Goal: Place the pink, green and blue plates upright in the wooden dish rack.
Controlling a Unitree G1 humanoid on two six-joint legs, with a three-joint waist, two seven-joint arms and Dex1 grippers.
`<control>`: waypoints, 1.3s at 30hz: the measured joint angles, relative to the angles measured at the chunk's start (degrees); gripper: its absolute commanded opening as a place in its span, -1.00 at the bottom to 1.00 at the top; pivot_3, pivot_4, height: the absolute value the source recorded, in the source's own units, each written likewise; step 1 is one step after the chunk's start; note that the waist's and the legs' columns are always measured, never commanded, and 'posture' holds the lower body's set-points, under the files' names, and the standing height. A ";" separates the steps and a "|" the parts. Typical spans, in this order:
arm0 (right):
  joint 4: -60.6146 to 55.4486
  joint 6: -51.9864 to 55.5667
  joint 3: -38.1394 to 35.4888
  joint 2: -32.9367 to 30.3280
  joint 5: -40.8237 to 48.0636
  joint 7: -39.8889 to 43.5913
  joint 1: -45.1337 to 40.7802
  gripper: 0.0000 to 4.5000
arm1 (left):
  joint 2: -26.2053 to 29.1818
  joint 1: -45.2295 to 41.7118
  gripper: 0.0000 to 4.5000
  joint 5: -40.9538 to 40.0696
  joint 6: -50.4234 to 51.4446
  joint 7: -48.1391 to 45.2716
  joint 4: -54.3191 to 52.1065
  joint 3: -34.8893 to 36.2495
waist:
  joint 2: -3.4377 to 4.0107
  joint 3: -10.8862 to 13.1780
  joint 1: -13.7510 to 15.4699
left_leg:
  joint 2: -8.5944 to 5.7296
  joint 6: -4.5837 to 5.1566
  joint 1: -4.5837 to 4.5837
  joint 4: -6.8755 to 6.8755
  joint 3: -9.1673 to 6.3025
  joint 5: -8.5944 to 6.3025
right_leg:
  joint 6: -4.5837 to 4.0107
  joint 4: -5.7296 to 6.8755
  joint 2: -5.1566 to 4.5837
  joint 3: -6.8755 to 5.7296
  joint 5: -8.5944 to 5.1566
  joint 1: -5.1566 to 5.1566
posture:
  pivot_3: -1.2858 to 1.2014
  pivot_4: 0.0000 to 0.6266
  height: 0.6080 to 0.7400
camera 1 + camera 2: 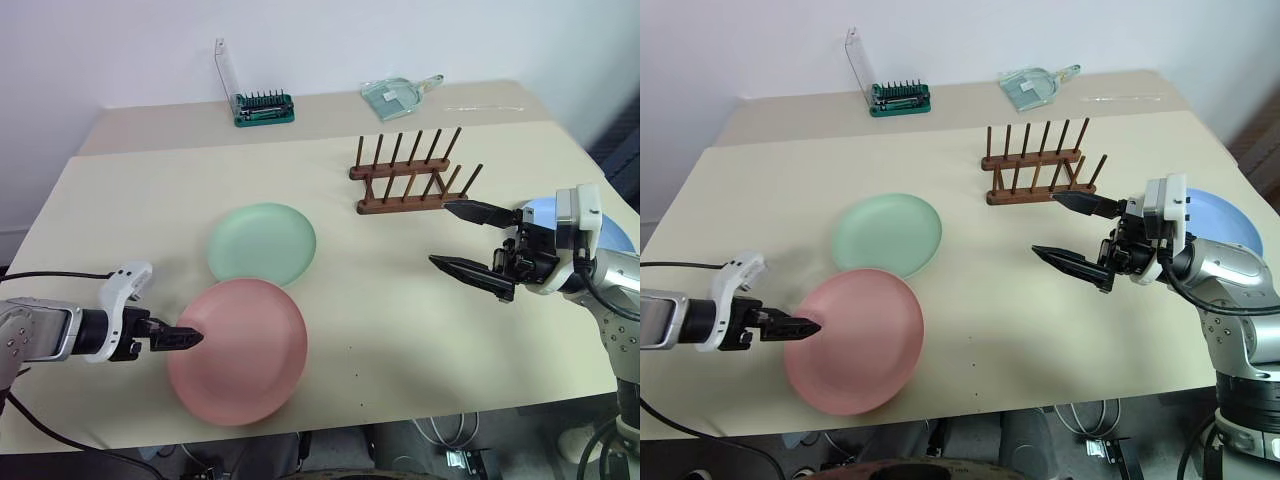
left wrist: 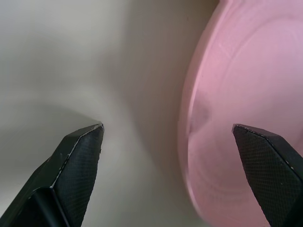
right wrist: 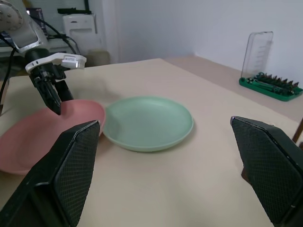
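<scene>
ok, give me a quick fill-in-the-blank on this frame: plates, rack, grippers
1. The left gripper is open, its fingers straddling the rim of the ____ plate.
2. The wooden dish rack holds ____ plates.
3. The green plate lies flat on the table, its near rim touching the ____ plate.
4. The blue plate lies behind the ____ gripper, which is open.

Missing words: pink; no; pink; right

Pink (image 1: pixel 240 352), green (image 1: pixel 262 243), blue plates (image 1: pixel 1223 215) flat on table; wooden rack (image 1: pixel 410 172) empty.
</scene>
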 measured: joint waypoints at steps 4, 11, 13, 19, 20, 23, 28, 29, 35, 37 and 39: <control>-0.06 -0.46 0.00 0.00 -0.22 -0.42 0.00 1.00 | -4.38 -1.49 0.24 -1.30 1.90 3.64 0.41 0.87 | 0.02 -0.02 0.62 | 0.00 0.06 0.29 -0.02 0.02 -0.05 | 0.01 -0.03 0.00 0.01 0.00 0.26 | 0.03 -0.52 1.00; -0.07 -1.07 -0.80 0.00 -0.27 -0.68 0.09 1.00 | -3.92 0.71 -0.99 -6.36 2.31 5.84 0.43 1.21 | 0.03 -0.02 0.86 | 0.02 0.03 0.36 -0.05 0.06 -0.08 | 0.01 -0.03 0.01 0.03 -0.01 0.28 | 0.03 -0.52 1.00; -0.08 -1.19 -0.79 0.00 -0.33 -0.75 0.11 1.00 | -3.92 1.05 -0.99 -7.19 2.36 6.67 0.82 0.99 | 0.02 -0.02 1.00 | 0.03 0.03 0.35 -0.05 0.06 -0.08 | 0.00 -0.03 0.02 0.03 -0.01 0.27 | 0.03 -0.52 1.00; -0.07 -1.77 -0.76 0.01 -0.93 -0.95 0.10 1.00 | -2.32 0.22 -0.99 -10.16 2.36 7.68 3.11 0.99 | 0.02 -0.01 1.03 | 0.04 0.02 0.35 -0.06 0.06 -0.08 | 0.00 -0.03 0.04 0.03 -0.01 0.25 | 0.03 -0.52 1.00; -0.07 -1.82 -0.72 0.03 -0.97 -0.96 0.10 1.00 | -1.88 -0.29 -0.99 -10.45 2.36 7.71 3.35 1.02 | 0.02 -0.01 1.04 | 0.05 0.02 0.35 -0.06 0.06 -0.08 | 0.00 -0.02 0.04 0.03 -0.02 0.25 | 0.03 -0.52 1.00; -0.07 -1.93 -0.62 0.08 -1.30 -0.96 0.10 1.00 | -1.40 -2.00 -0.99 -11.25 2.36 7.89 4.54 1.07 | 0.02 -0.01 1.08 | 0.04 0.02 0.35 -0.07 0.06 -0.08 | 0.00 -0.02 0.04 0.03 -0.02 0.25 | 0.03 -0.52 1.00; -0.05 -2.06 -0.24 0.09 -1.92 -0.84 -0.05 1.00 | -1.53 -7.81 -0.99 -13.11 2.35 9.61 10.55 1.63 | 0.00 0.00 1.06 | 0.05 0.01 0.34 -0.07 0.06 -0.08 | -0.01 -0.02 0.06 0.02 -0.02 0.23 | 0.03 -0.52 1.00; -0.03 -2.06 -0.18 0.10 -1.95 -0.80 -0.08 1.00 | -1.54 -8.89 -0.99 -14.59 2.35 9.91 11.99 1.85 | 0.00 0.00 1.04 | 0.05 0.01 0.33 -0.07 0.06 -0.08 | -0.01 -0.02 0.05 0.03 -0.02 0.21 | 0.03 -0.52 1.00; 0.09 -2.10 0.32 0.11 -2.05 -0.40 -0.36 1.00 | -0.13 -15.73 -0.99 -24.68 2.35 11.92 21.55 2.73 | -0.03 0.02 1.00 | 0.05 0.00 0.31 -0.08 0.06 -0.08 | -0.01 -0.01 0.06 0.03 -0.02 0.16 | 0.03 -0.52 1.00; 0.26 -2.13 0.37 0.12 -2.08 -0.31 -0.42 1.00 | -0.72 -18.02 -0.99 -25.45 2.34 14.04 23.26 3.74 | -0.03 0.02 1.01 | 0.05 -0.01 0.31 -0.08 0.07 -0.08 | -0.01 -0.02 0.07 0.03 -0.02 0.17 | 0.03 -0.52 1.00; 0.49 -2.26 0.59 0.19 -2.21 -0.29 -0.91 1.00 | -4.67 -21.28 -0.99 -25.50 2.27 17.44 24.57 6.10 | -0.04 0.02 1.19 | 0.04 -0.03 0.31 -0.07 0.06 -0.07 | 0.00 -0.02 0.06 0.03 -0.01 0.19 | 0.03 -0.52 1.00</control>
